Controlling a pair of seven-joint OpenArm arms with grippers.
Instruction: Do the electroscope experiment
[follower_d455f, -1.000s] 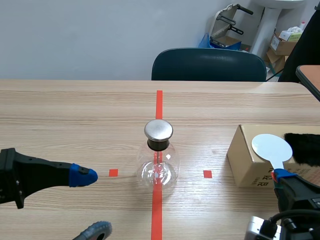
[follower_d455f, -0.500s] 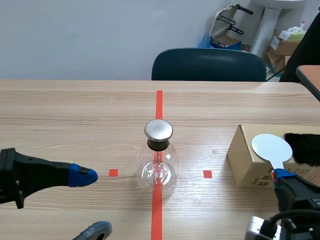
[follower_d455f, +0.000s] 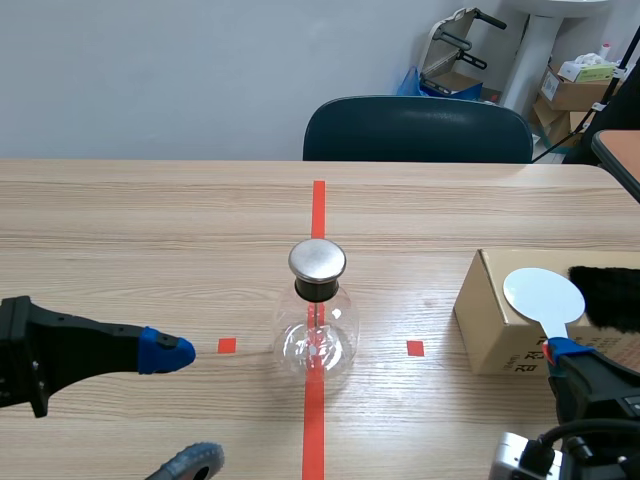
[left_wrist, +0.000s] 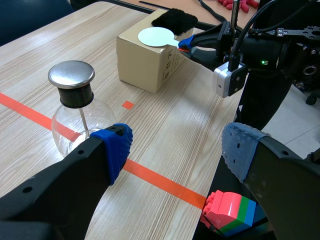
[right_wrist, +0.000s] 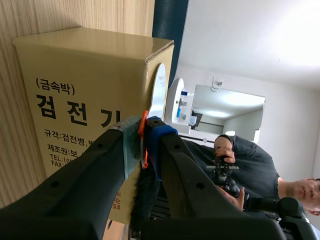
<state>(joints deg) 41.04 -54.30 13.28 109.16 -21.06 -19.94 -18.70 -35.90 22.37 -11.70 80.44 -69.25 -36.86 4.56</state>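
Right gripper (right_wrist: 144, 144): fingers pinched on the thin orange handle (right_wrist: 144, 131) of the white disc paddle (follower_d455f: 543, 293). The disc lies flat on top of the cardboard box (follower_d455f: 487, 330), with the black fur (follower_d455f: 607, 297) just beside it on the same top

Left gripper (left_wrist: 177, 147): fingers about half open, holding nothing, well above the table (follower_d455f: 150, 230) beside the electroscope (follower_d455f: 317, 338)

The electroscope stands upright on the red tape line mid-table, well apart from the box. It is a round glass flask with a metal cap (follower_d455f: 317, 260) and a thin rod inside

Handling, my read:
- The paddle looks light, thin and stiff. The handle is narrow and could swivel between the pads, so I'd grip the handle only and keep off the disc face
- The fur is soft and will give under the disc
- The flask is thin glass, smooth and likely top-heavy (it could tip if nudged). I'd touch the cap only, and lightly. If it needs steadying, I'd hold the dark neck under the cap, not the bulb
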